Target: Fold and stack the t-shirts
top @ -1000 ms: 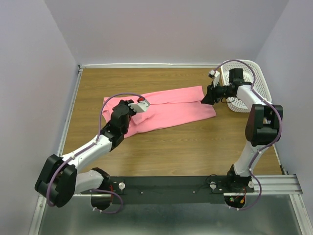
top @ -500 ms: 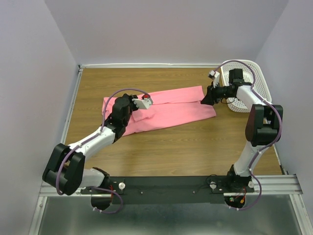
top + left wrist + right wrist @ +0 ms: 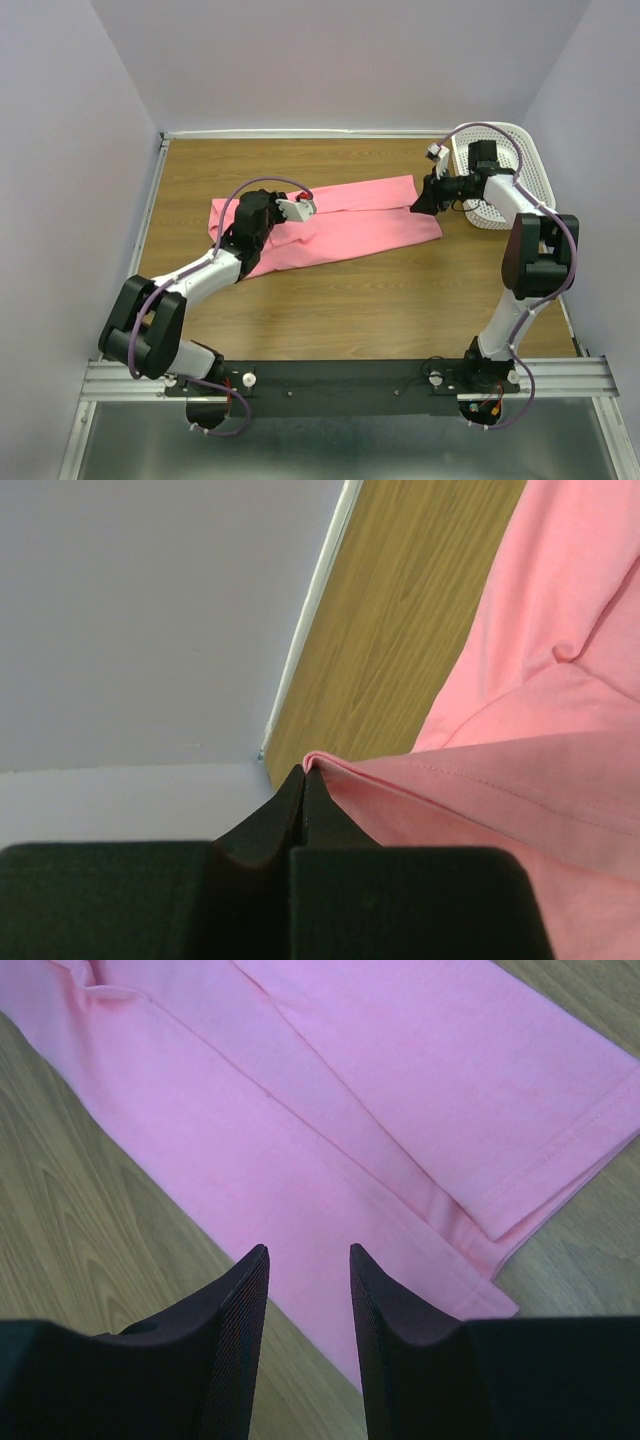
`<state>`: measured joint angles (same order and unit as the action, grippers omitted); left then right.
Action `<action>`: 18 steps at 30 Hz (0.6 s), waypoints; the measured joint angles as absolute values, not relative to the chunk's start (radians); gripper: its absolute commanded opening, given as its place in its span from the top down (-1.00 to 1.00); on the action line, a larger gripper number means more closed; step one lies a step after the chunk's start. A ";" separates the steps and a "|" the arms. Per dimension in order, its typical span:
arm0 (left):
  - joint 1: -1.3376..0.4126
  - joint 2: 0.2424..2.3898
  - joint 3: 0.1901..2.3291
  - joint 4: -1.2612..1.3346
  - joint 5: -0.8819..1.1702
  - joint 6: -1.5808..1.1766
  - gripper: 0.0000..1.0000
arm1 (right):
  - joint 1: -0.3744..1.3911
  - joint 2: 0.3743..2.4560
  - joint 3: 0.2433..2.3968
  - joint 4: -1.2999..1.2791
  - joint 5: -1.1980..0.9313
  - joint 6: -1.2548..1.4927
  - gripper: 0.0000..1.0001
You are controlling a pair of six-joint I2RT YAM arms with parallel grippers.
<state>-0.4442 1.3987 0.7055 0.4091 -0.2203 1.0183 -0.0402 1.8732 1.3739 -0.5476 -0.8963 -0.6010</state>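
While my left gripper (image 3: 303,776) pinches a folded edge of the shirt (image 3: 360,225), I see my right gripper (image 3: 308,1260) spread, holding nothing, above its other end.

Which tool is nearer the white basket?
Right. The right tool hangs beside the basket, over the shirt's end; the left tool pinches the shirt far off toward its other end.

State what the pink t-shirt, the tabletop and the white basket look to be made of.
The t-shirt looks like soft matte knit cloth, possibly cotton: it creases, folds flat and has a stitched hem. The tabletop is wood or a wood-look laminate with a smooth finish and brown grain lines; which of the two is unclear. The basket seems to be rigid white plastic, with a mesh of small holes.
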 measured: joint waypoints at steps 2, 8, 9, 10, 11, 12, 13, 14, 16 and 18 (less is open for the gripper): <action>-0.444 1.410 0.715 0.411 -0.215 1.024 1.00 | -0.040 1.873 1.374 -0.548 -0.896 -0.601 0.09; -0.444 1.431 0.729 0.413 -0.211 1.033 1.00 | -0.039 1.873 1.374 -0.548 -0.896 -0.602 0.08; -0.444 1.434 0.729 0.415 -0.211 1.033 1.00 | -0.038 1.873 1.374 -0.548 -0.896 -0.602 0.08; -0.444 1.439 0.729 0.416 -0.211 1.036 1.00 | -0.038 1.873 1.374 -0.548 -0.896 -0.602 0.08; -0.444 1.441 0.729 0.417 -0.211 1.037 1.00 | -0.038 1.873 1.374 -0.548 -0.896 -0.602 0.07; -0.444 1.445 0.729 0.418 -0.211 1.038 1.00 | -0.038 1.873 1.374 -0.548 -0.896 -0.602 0.08; -0.444 1.449 0.729 0.418 -0.211 1.039 1.00 | -0.038 1.873 1.374 -0.548 -0.896 -0.602 0.08; -0.444 1.452 0.730 0.418 -0.210 1.040 1.00 | -0.038 1.873 1.374 -0.548 -0.896 -0.602 0.08; -0.444 1.462 0.733 0.417 -0.210 1.044 1.00 | -0.036 1.873 1.374 -0.548 -0.896 -0.602 0.08; -0.444 1.475 0.746 0.418 -0.210 1.047 1.00 | -0.034 1.873 1.374 -0.548 -0.896 -0.603 0.08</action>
<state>-0.4442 1.4750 0.7460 0.4175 -0.2096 1.0466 -0.0338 1.8732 1.3739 -0.5480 -0.8959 -0.6025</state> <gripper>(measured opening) 0.006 0.460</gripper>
